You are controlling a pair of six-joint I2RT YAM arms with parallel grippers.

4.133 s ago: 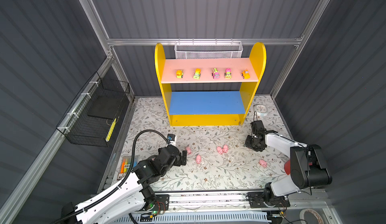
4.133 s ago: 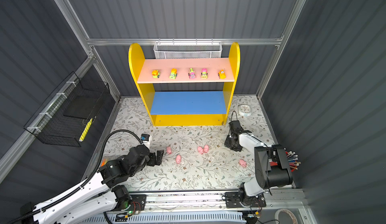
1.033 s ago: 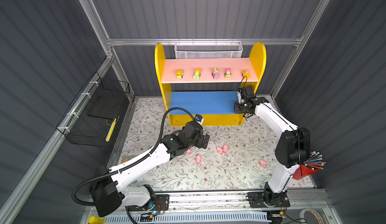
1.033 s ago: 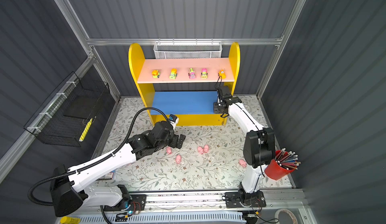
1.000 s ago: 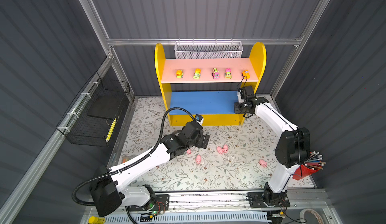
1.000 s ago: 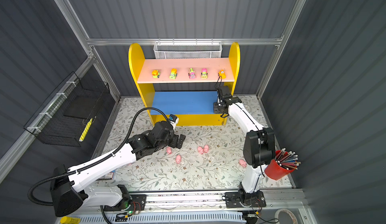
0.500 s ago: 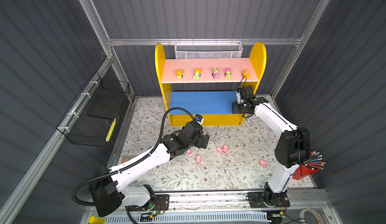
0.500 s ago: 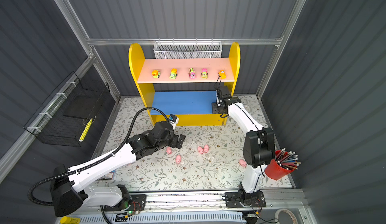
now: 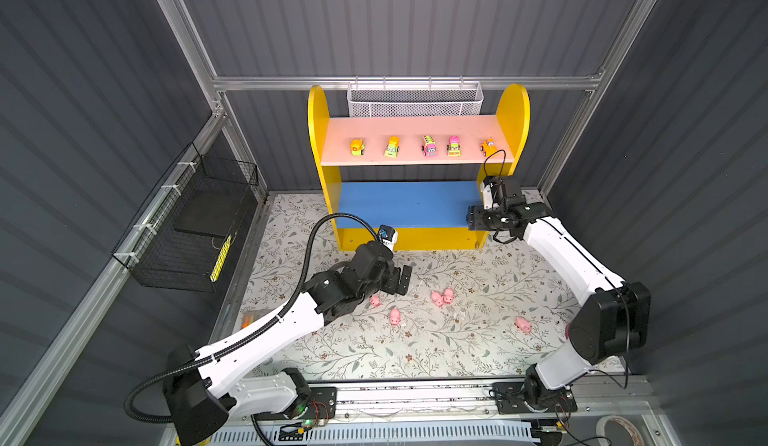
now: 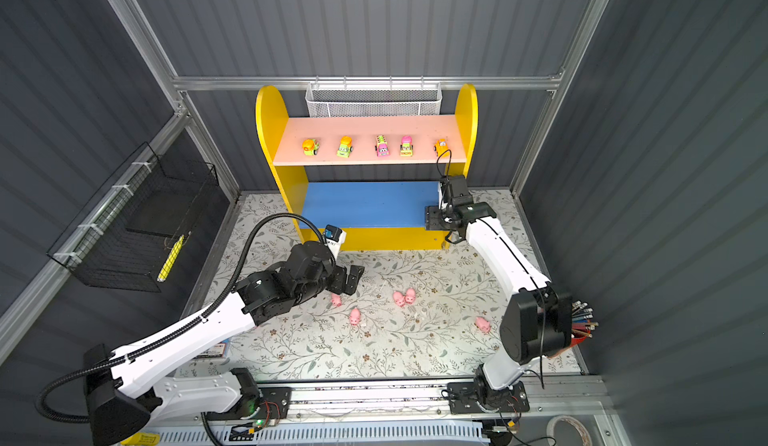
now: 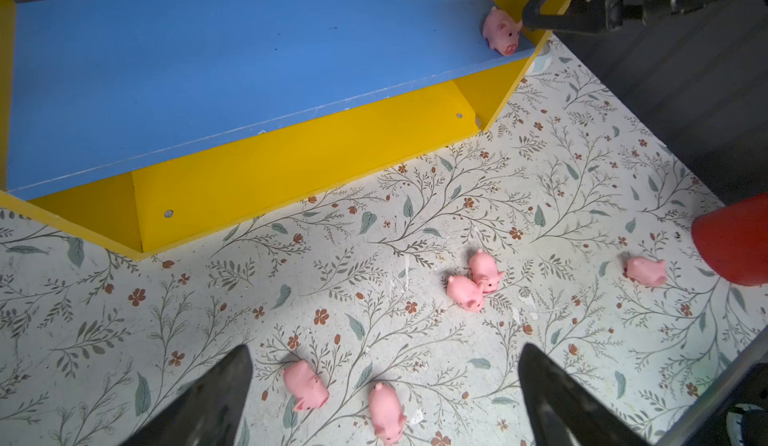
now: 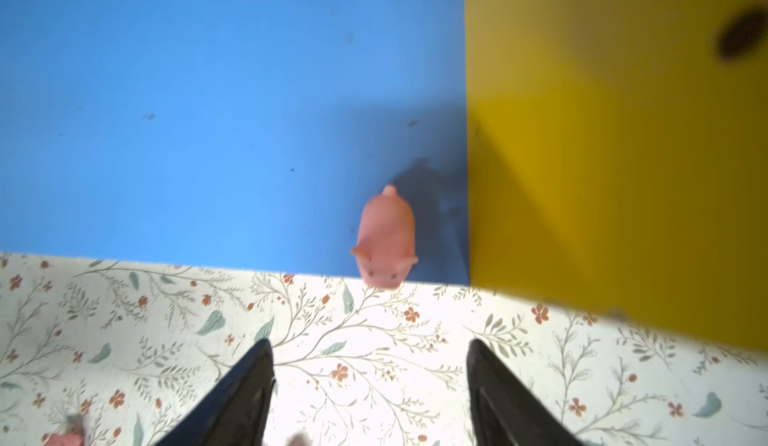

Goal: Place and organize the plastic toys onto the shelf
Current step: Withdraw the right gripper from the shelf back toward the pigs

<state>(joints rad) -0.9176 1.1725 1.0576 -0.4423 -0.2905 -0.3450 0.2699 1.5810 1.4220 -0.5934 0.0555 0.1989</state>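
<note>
The shelf (image 9: pixel 513 132) has yellow sides, a pink upper board and a blue lower board (image 9: pixel 405 203). Several toy vehicles (image 9: pixel 392 146) stand in a row on the pink board. One pink pig (image 12: pixel 386 238) stands on the blue board at its front right corner (image 11: pixel 500 32). My right gripper (image 12: pixel 370 346) is open and empty, just in front of that pig at the board's edge (image 9: pixel 473 218). Several pink pigs (image 9: pixel 395 317) lie on the flowered floor. My left gripper (image 11: pixel 384 350) hangs open above two of them (image 11: pixel 305 385), touching neither.
A black wire basket (image 9: pixel 195 232) hangs on the left wall. A white mesh basket (image 9: pixel 415 99) sits behind the shelf top. A red cup of pencils (image 10: pixel 579 331) stands at the right, partly behind the right arm's elbow. One pig (image 9: pixel 523 324) lies near it.
My right gripper has opened and let go of the pig, which now stands on the blue board. It drew back slightly from it. The left arm has moved up and to the right.
</note>
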